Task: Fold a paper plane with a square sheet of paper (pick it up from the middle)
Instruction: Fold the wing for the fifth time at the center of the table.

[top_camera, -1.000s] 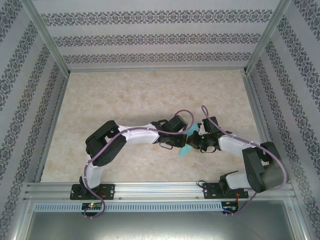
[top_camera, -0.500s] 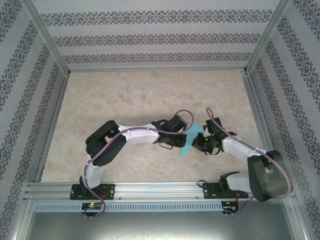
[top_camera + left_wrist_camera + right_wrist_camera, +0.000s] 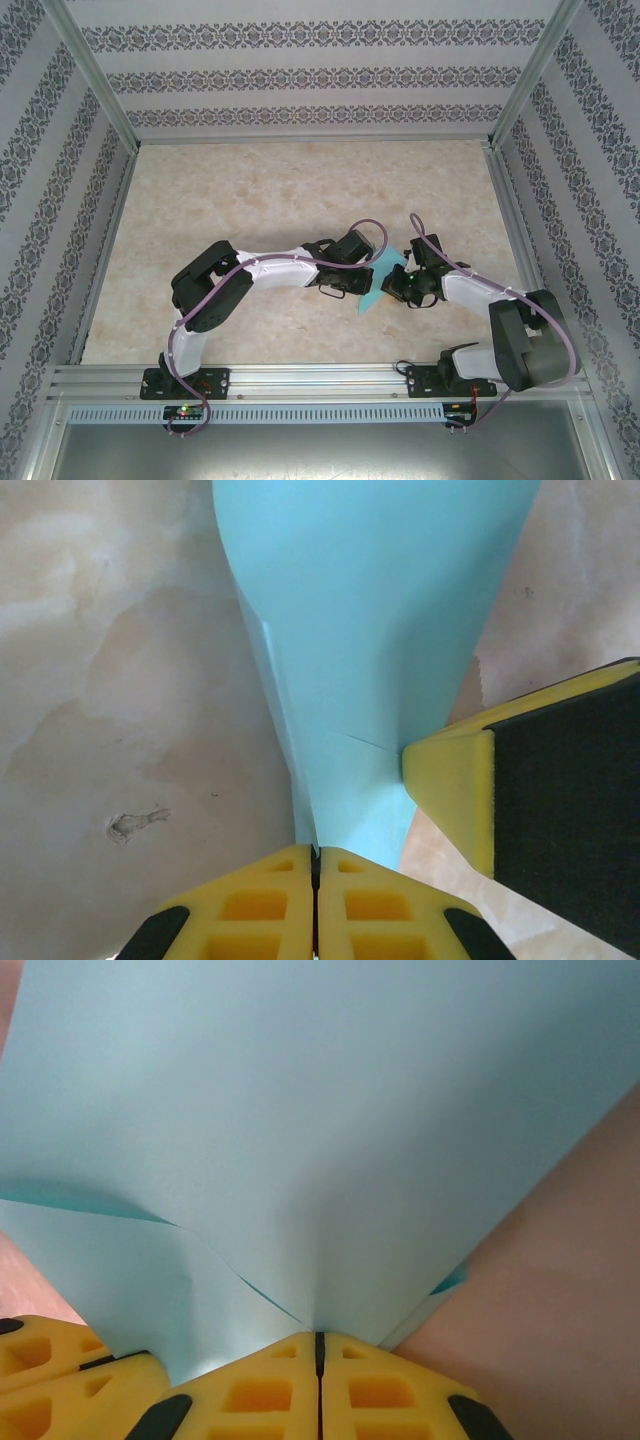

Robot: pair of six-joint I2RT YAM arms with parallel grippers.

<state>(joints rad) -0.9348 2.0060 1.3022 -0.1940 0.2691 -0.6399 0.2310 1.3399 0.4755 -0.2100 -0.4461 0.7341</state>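
The light-cyan paper sheet (image 3: 378, 284) lies on the table's middle, held by the left gripper, pressed by the right one and folded into overlapping layers. My left gripper (image 3: 362, 277) is shut on one edge of it. In the left wrist view the yellow fingertips (image 3: 316, 856) pinch the narrow end of the paper (image 3: 370, 630), and a finger of the other gripper (image 3: 470, 790) touches it from the right. My right gripper (image 3: 394, 286) is shut and presses on the opposite side. In the right wrist view its shut tips (image 3: 320, 1338) press on the paper (image 3: 320, 1130), where a crease and a layer edge show.
The beige marbled tabletop (image 3: 280, 190) lies under the paper. Aluminium frame rails (image 3: 300, 375) run along the near edge, and patterned walls close in the other sides. The left gripper's yellow fingers (image 3: 60, 1375) sit close at the lower left of the right wrist view.
The right forearm swung outward to the right and then came partway back. More of the paper's upper part now shows between the grippers than a second ago. The left arm stayed put.
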